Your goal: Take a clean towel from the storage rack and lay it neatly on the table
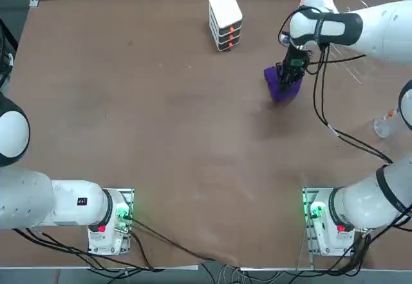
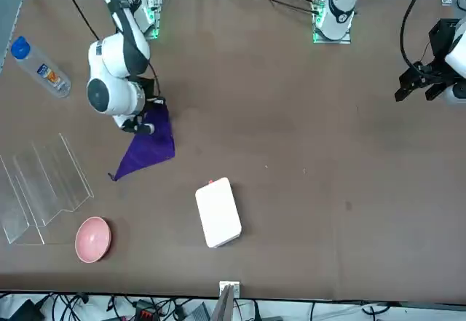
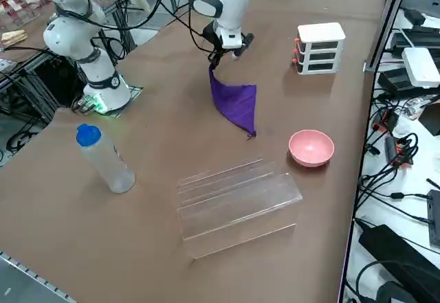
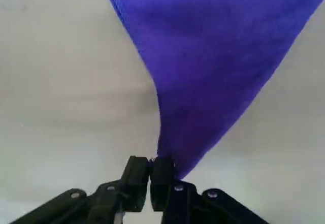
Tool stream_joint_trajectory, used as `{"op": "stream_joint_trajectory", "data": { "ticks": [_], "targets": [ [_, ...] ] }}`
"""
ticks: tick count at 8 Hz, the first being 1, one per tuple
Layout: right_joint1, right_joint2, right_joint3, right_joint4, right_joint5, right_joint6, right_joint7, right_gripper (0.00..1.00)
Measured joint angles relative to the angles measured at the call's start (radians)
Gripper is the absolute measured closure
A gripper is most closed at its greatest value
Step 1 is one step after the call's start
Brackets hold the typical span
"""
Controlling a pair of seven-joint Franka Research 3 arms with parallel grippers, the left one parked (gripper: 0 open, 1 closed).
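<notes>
Nearest the arm bases, a clear bottle with a blue cap [image 3: 106, 159] is occupying the robot's right side of the counter [image 3: 158, 227]. Farther out, the right arm [image 2: 116, 73] is reaching over the counter and positioning the right gripper [image 4: 151, 163] above it. The fingers are clamping together on one corner of the purple towel [image 3: 237, 104]. The towel is hanging from this grip in a tapering, folded sheet, its free part spreading below the fingers; whether its lowest corner is contacting the counter cannot be determined. To the robot's right of the towel, the transparent rack [image 3: 237, 207] is resting on the counter, well apart from the bottle. Beyond, a white stacked box [image 3: 320, 45] is standing on the robot's left of the towel, its red-orange marks facing the robot. Near the rack's far side, a pink bowl [image 3: 311, 148] is sitting with its opening upward.
</notes>
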Motion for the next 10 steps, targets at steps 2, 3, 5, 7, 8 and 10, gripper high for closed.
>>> {"op": "stream_joint_trajectory", "data": {
  "ticks": [2, 3, 5, 7, 8, 10],
  "targets": [
    [0.007, 0.000, -0.001, 0.000, 0.000, 0.000, 0.001, 0.68],
    [0.005, -0.004, -0.005, 0.006, 0.000, 0.005, 0.001, 0.51],
    [0.005, -0.018, -0.007, 0.052, 0.002, 0.013, 0.049, 0.13],
    [0.009, -0.020, -0.007, 0.117, -0.011, 0.039, 0.181, 0.00],
    [0.012, -0.005, -0.006, 0.133, -0.037, 0.074, 0.244, 0.02],
    [0.039, 0.091, -0.005, 0.216, -0.210, 0.098, 0.425, 0.05]
  ]
}}
